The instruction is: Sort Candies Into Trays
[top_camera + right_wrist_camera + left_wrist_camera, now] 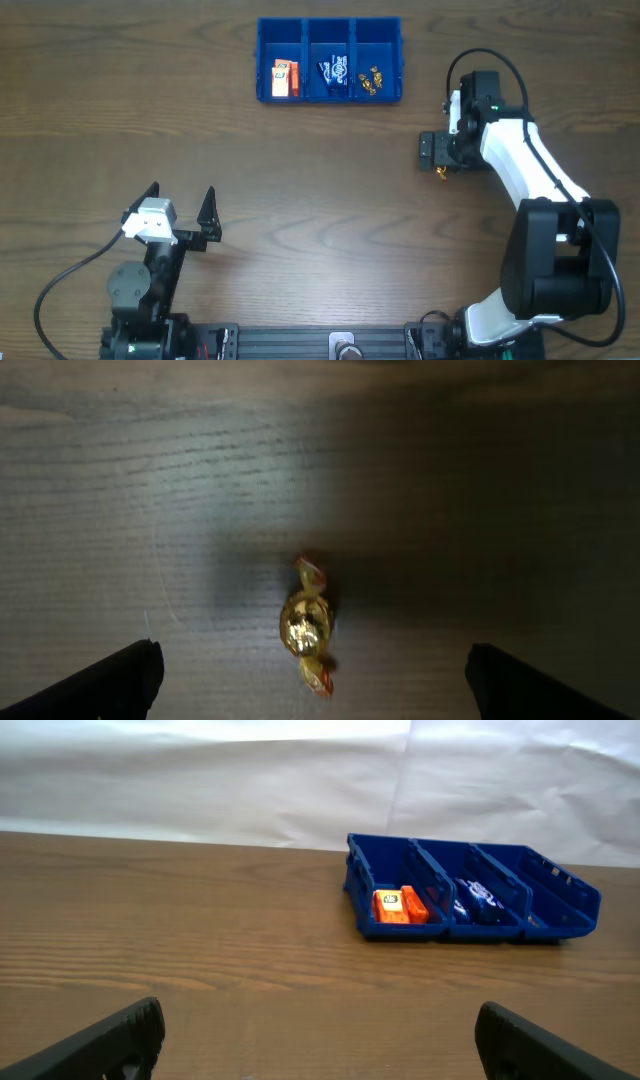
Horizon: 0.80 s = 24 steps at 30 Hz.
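top view: wooden table [300, 210]. blue tray [329, 22] with three compartments, at the far middle of the table. left compartment holds orange candies [286, 79], the middle one dark blue candies [333, 72], the right one small gold candies [374, 82]. left gripper [182, 205] near its base, well apart from the tray, fingers spread wide with nothing between them. right gripper [440, 152] pointed down at the table, to the right of the tray and nearer the bases.

left wrist view: tray seen across bare wood, a white backdrop [200, 770] behind it. orange candies lie in the nearest compartment, dark blue ones in the next. the contents of the last compartment are hidden by its wall. both finger tips stand far apart.

right wrist view: one gold candy [307, 622], twisted wrapper ends, lying on the table. it sits between the right gripper's parted fingers [120, 678], midway, touching neither.
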Each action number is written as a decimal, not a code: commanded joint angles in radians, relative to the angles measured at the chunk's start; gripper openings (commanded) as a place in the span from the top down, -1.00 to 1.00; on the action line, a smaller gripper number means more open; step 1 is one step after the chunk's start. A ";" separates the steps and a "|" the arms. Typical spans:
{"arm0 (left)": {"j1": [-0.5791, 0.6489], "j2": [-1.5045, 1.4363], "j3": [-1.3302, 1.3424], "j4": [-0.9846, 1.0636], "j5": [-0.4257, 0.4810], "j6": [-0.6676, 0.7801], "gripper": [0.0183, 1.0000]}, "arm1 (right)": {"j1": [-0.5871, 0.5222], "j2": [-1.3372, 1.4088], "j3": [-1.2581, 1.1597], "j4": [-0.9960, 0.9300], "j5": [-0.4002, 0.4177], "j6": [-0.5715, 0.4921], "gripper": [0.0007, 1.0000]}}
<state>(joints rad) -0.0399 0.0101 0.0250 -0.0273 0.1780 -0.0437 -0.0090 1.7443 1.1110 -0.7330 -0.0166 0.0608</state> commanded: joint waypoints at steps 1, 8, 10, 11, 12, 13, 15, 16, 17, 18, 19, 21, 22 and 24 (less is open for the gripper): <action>0.004 -0.006 -0.020 -0.032 0.014 0.014 -0.99 | 0.005 0.063 -0.006 0.023 -0.008 -0.041 -0.99; 0.004 -0.006 -0.020 -0.032 0.014 0.014 -1.00 | 0.010 0.072 -0.007 0.025 -0.008 -0.044 -0.94; 0.004 -0.006 -0.020 -0.032 0.014 0.014 -1.00 | 0.013 0.072 -0.014 0.030 -0.008 -0.048 -0.93; 0.004 -0.006 -0.020 -0.032 0.014 0.014 -1.00 | 0.014 0.073 -0.018 0.033 -0.008 -0.051 -0.93; 0.004 -0.006 -0.020 -0.032 0.014 0.014 -1.00 | 0.014 0.074 -0.024 0.037 -0.008 -0.051 -0.93; 0.004 -0.006 -0.020 -0.032 0.014 0.014 -1.00 | 0.014 0.074 -0.030 0.040 -0.008 -0.051 -0.93; 0.004 -0.006 -0.020 -0.032 0.014 0.014 -1.00 | 0.014 0.076 -0.032 0.041 -0.006 -0.051 -0.93; 0.004 -0.006 -0.020 -0.032 0.014 0.014 -1.00 | 0.014 0.078 -0.032 0.041 -0.004 -0.051 -0.93; 0.004 -0.006 -0.020 -0.032 0.014 0.014 -1.00 | 0.014 0.082 -0.032 0.041 -0.004 -0.051 -0.93; 0.004 -0.006 -0.020 -0.032 0.014 0.014 -1.00 | 0.014 0.086 -0.032 0.041 -0.004 -0.051 -0.93; 0.004 -0.006 -0.020 -0.032 0.014 0.014 -0.99 | 0.014 0.088 -0.032 0.041 -0.004 -0.051 -0.93; 0.004 -0.006 -0.020 -0.032 0.014 0.014 -1.00 | 0.014 0.089 -0.032 0.042 -0.003 -0.051 -0.92; 0.004 -0.006 -0.020 -0.032 0.014 0.014 -0.99 | 0.014 0.089 -0.032 0.044 -0.001 -0.051 -0.92; 0.004 -0.006 -0.020 -0.032 0.014 0.014 -1.00 | 0.014 0.093 -0.032 0.052 0.000 -0.051 -0.92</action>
<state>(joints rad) -0.0399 0.0101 0.0250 -0.0273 0.1780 -0.0441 -0.0006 1.8240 1.0851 -0.6907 -0.0193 0.0280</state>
